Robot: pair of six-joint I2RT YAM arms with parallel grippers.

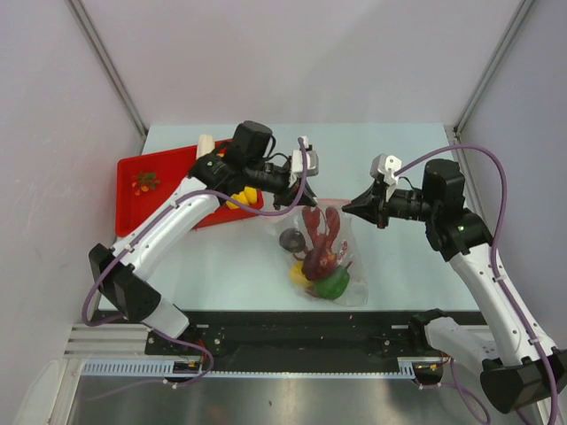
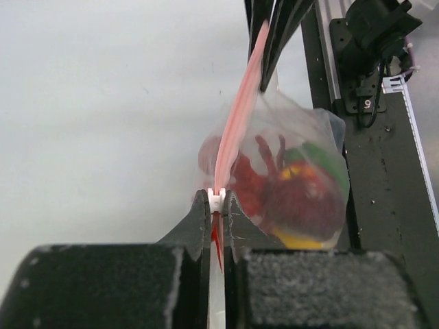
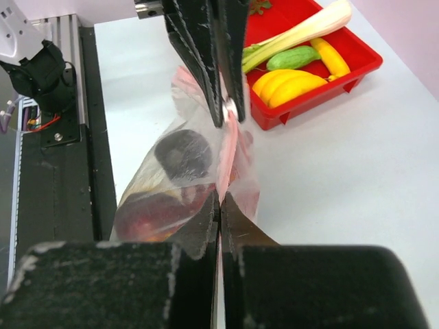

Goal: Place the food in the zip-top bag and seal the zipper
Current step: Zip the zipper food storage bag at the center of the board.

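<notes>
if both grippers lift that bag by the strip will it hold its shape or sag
Probably sags: the zip-top bag is thin crinkly film, bulging below the zipper. Likely bottom-heavy, since the lobster and green pepper crowd the end opposite the strip. The strip could slip, as the left gripper pinches it partway along and the right gripper only at one end.

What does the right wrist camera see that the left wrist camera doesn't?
Only the right wrist view shows the red tray holding the leek, cucumber and bananas. Only the left wrist view shows the green bell pepper inside the clear bag. Both show that bag, with the left pincer and right pincer shut on its pink zipper.
</notes>
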